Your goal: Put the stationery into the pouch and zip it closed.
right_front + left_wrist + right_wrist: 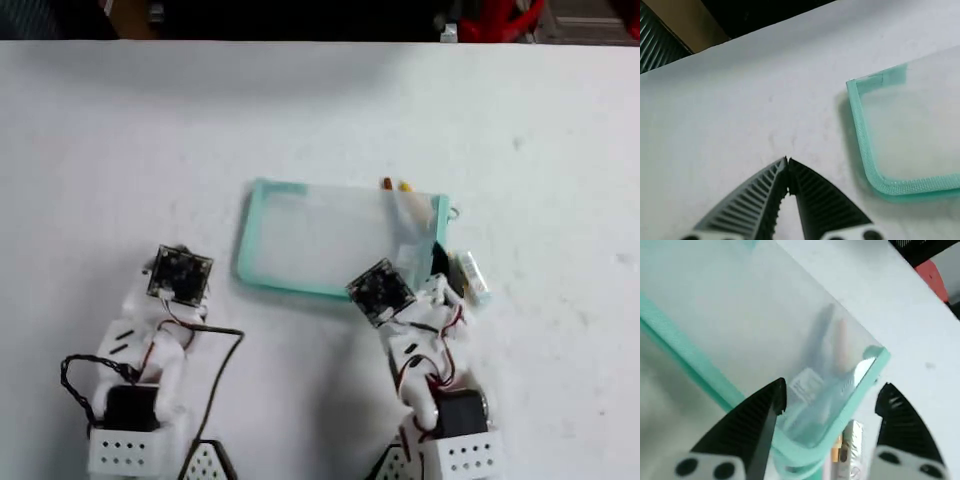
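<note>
White table (120, 130) from above, with two arms side by side at the near edge. Translucent pouch (320, 235) with a teal border, lying flat just ahead of the arms.

Left gripper (787, 161) pressed together, ribbed jaws meeting tip to tip with nothing between them, poised over bare table. Rounded teal corner of the pouch off to its inner side, toward the other arm, near but apart.

Right gripper (832, 390) spread wide over the pouch's end on its own side. One jaw above the pouch wall, the other out past the teal edge. Contact with the pouch not confirmable (height above it hard to judge).

Through the pouch wall, just ahead of the right gripper: a dark pen (817, 332) and an orange pen (841, 347), lying side by side. Closer in, near the jaw over the pouch, a pale piece (802, 385) with a label, also seen through the wall — kind unclear.

Outside the pouch, a small white packet (472, 277) on the table, just beside the pouch's end and on the right gripper's outer side. From the right wrist, partly hidden behind the pouch's corner, low between the jaws.

Beyond the right gripper, at the pouch's far edge, two small tips (388, 184) close together — one orange, one yellow.
</note>
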Motion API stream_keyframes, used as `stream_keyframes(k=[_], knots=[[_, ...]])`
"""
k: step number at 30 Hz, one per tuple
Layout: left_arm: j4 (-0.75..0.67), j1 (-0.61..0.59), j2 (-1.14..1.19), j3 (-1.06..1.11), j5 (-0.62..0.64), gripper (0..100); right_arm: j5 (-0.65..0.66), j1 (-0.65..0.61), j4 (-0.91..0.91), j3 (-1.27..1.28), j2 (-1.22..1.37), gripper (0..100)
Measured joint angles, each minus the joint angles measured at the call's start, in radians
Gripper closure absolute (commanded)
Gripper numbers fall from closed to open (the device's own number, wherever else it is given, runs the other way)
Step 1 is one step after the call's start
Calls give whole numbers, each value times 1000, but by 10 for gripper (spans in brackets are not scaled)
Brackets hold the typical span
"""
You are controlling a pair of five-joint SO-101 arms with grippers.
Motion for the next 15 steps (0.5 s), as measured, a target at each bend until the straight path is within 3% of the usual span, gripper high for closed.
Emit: stream_keyframes(k=[2, 7, 10, 15], knots=[[0, 0, 0, 0, 0, 976, 11, -71, -23, -9, 0, 998], [0, 0, 0, 0, 0, 976, 12, -192, -137, -61, 0, 830], [0, 0, 0, 0, 0, 976, -72, -193, -173, -60, 0, 855], [0, 0, 0, 0, -64, 976, -167, -132, -190, -12, 0, 986]])
